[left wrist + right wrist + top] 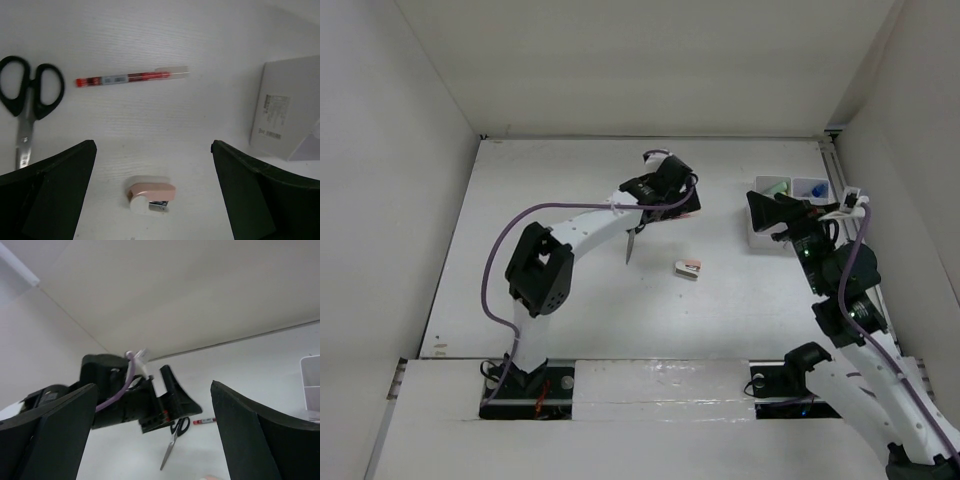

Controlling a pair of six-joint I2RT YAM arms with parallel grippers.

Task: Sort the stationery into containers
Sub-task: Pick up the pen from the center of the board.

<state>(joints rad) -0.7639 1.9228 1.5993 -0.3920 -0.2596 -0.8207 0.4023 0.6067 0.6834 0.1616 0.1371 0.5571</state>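
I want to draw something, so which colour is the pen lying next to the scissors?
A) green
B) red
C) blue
B: the pen beside the black-handled scissors is plainly red in the left wrist view.

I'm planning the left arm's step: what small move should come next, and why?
Probably move the open left fingers to the red pen and lower them onto it: it lies loose on the table, close to them, outside the white plastic organizer box.

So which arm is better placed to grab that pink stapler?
Probably left: the left gripper, open, faces the pink-and-white stapler, framed between its fingers; the right gripper sits at the organizer box.
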